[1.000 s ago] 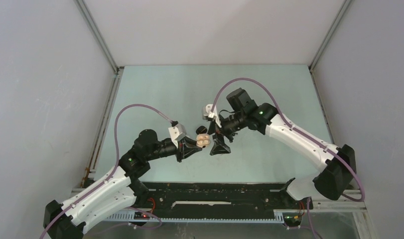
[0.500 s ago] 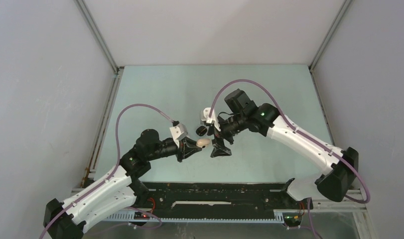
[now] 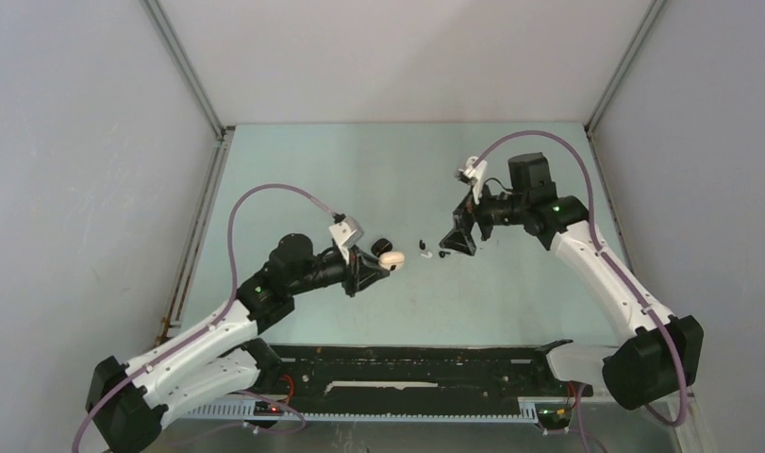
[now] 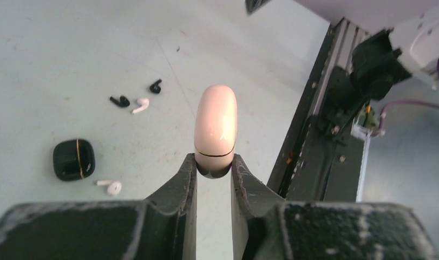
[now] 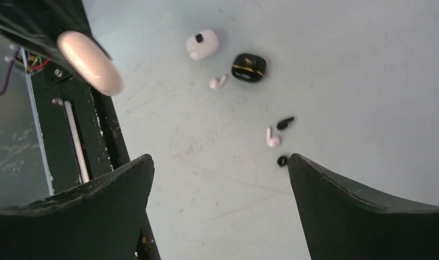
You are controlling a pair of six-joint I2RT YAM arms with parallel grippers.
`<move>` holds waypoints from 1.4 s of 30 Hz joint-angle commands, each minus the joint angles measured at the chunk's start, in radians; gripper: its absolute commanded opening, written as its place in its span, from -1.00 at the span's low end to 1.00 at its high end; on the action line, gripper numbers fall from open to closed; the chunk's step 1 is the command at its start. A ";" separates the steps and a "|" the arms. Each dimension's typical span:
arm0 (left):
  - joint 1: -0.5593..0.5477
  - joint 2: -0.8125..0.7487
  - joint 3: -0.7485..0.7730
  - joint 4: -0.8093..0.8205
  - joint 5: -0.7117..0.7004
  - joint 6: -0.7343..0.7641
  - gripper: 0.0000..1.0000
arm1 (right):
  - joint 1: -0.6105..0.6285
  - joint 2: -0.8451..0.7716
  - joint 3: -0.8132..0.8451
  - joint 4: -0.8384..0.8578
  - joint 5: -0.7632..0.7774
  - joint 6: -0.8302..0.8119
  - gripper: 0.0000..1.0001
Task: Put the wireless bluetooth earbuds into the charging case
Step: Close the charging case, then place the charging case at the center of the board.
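The left pincer (image 4: 213,162) is clamped on one end of a pink case (image 4: 215,122), a smooth closed pebble held up off the pale green surface (image 3: 293,170). The right pincer (image 5: 220,162) hangs with its jaws wide apart and nothing between them. It is above a loose cluster on the surface: a black earbud (image 5: 285,122), a pale earbud (image 5: 272,138) and a second black earbud (image 5: 282,161), near one another but not touching. A further pale earbud (image 5: 217,82) lies just beside a black case (image 5: 248,67) with a gold seam, and a white case (image 5: 202,44) sits near that.

We judge the step in hand to be putting down the closed pink case with the left pincer. To do it well, we would:
- come straight down over a clear patch of the surface
- turn the wrist so the case lands flat rather than on its edge
- keep the loose earbuds out from under the case

We would match each earbud to its case by colour, though we cannot tell whether the pale ones belong to the pink case. That case has just been shut and can stay closed. The left pincer grips on one side of the seam, so the other half looks free to swing.
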 commanded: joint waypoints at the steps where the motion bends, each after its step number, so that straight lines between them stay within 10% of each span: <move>1: -0.062 0.113 0.139 0.132 -0.147 -0.185 -0.95 | -0.106 -0.023 -0.086 0.133 -0.097 0.122 0.93; 11: -0.086 0.657 0.460 0.216 -0.400 -0.509 -0.96 | -0.176 -0.120 -0.170 0.215 -0.005 0.116 0.96; 20: -0.034 1.046 0.844 -0.011 -0.257 -0.630 -0.95 | -0.219 -0.144 -0.188 0.280 0.259 0.188 0.95; 42: 0.022 1.349 1.118 -0.333 -0.138 -0.581 -0.59 | -0.253 -0.132 -0.188 0.276 0.261 0.198 0.97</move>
